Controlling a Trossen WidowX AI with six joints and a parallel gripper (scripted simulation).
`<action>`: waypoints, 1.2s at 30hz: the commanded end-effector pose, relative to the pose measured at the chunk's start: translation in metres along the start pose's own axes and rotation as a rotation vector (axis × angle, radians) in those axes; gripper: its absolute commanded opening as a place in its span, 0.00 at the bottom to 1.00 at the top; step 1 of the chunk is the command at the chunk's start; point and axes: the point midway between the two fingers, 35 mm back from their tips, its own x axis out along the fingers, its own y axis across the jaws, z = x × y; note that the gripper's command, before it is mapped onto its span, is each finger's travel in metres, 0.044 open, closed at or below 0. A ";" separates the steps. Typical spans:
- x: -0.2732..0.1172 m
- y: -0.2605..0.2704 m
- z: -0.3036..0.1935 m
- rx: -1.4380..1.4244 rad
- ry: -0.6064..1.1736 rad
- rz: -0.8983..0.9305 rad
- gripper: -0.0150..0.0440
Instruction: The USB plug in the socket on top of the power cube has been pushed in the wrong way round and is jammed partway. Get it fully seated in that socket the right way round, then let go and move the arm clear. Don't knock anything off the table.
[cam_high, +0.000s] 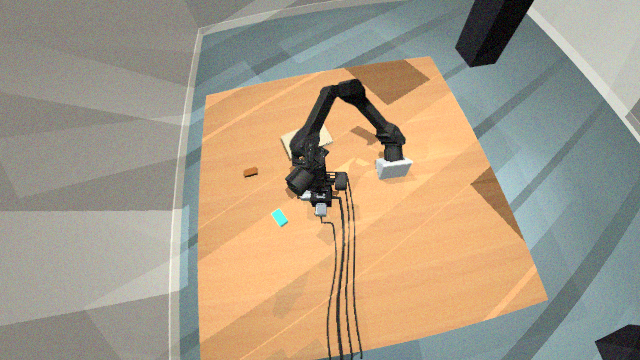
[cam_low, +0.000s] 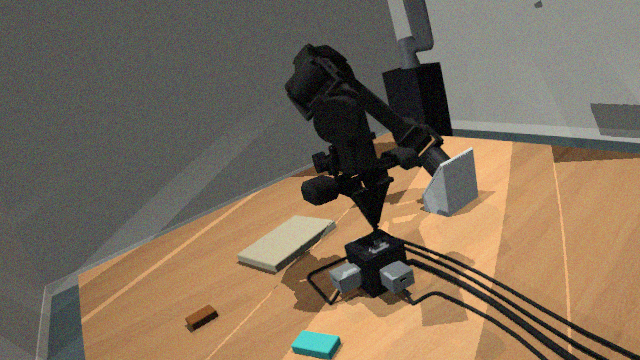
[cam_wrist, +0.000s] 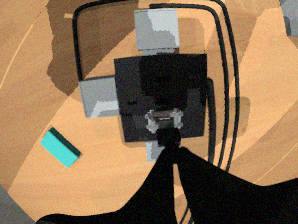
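Note:
The black power cube (cam_low: 370, 275) (cam_wrist: 130, 82) stands on the table with cables around it. A silvery metal piece (cam_low: 377, 246) (cam_wrist: 165, 120) shows on its top; I cannot tell if it is the socket or part of the plug. My gripper (cam_low: 376, 228) (cam_wrist: 172, 155) points down at the cube's top and is shut on the small black USB plug (cam_wrist: 169, 136), right beside the metal piece. How deep the plug sits and which way round it is are hidden. In the top view the arm covers the fingertips.
Grey plugs (cam_high: 320, 209) (cam_low: 345, 277) (cam_wrist: 156, 30) stick out of the cube's sides, with black cables trailing to the table edge. A teal block (cam_high: 279, 217) (cam_low: 316, 344) (cam_wrist: 60, 148), a brown block (cam_high: 250, 172) (cam_low: 201, 317) and a cream slab (cam_low: 285, 242) lie nearby. A grey wedge (cam_high: 394, 169) (cam_low: 460, 182) is by the arm's base.

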 end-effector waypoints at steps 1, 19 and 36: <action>0.001 0.000 0.000 -0.003 0.002 -0.004 0.25; 0.003 0.000 0.001 -0.002 0.002 -0.004 0.25; 0.005 0.000 0.001 -0.002 0.002 -0.004 0.25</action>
